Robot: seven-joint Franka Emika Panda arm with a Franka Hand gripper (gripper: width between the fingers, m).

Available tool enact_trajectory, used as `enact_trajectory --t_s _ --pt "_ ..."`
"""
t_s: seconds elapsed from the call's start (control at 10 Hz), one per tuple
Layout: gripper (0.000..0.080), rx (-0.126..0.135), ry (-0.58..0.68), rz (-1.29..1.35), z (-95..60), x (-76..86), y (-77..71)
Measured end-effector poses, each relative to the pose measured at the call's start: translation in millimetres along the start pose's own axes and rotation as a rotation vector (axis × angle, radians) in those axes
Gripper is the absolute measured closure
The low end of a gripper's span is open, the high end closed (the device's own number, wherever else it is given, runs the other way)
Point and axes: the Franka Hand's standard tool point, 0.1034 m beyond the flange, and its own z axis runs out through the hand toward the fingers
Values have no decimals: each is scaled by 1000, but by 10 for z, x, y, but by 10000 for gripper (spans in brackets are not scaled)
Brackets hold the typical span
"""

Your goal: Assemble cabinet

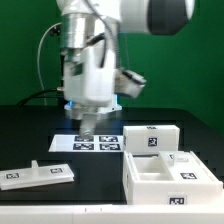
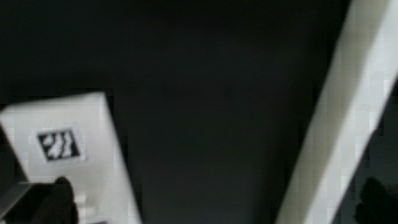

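The cabinet is in separate white tagged pieces. An open box body stands at the exterior view's right, with a smaller box piece behind it. One flat panel lies at the front left. My gripper hangs well above the table, apart from every piece. In the wrist view my gripper is open, its dark fingertips far apart over the dark table. That view also shows a white tagged piece and a long white edge; I cannot tell which parts these are.
The table top is black, with a green wall behind. The robot's white arm rises over the middle back. A cable loops to the left of the arm in the exterior view.
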Motion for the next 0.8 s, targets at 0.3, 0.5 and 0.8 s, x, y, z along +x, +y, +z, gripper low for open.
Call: enact_trajectory --t_s 0.3,0.5,0.8 --pt "3 0 -1 -5 -2 -15 -13" --pt "3 -1 23 27 90 227 20" --pt "3 -5 44 224 244 511 122"
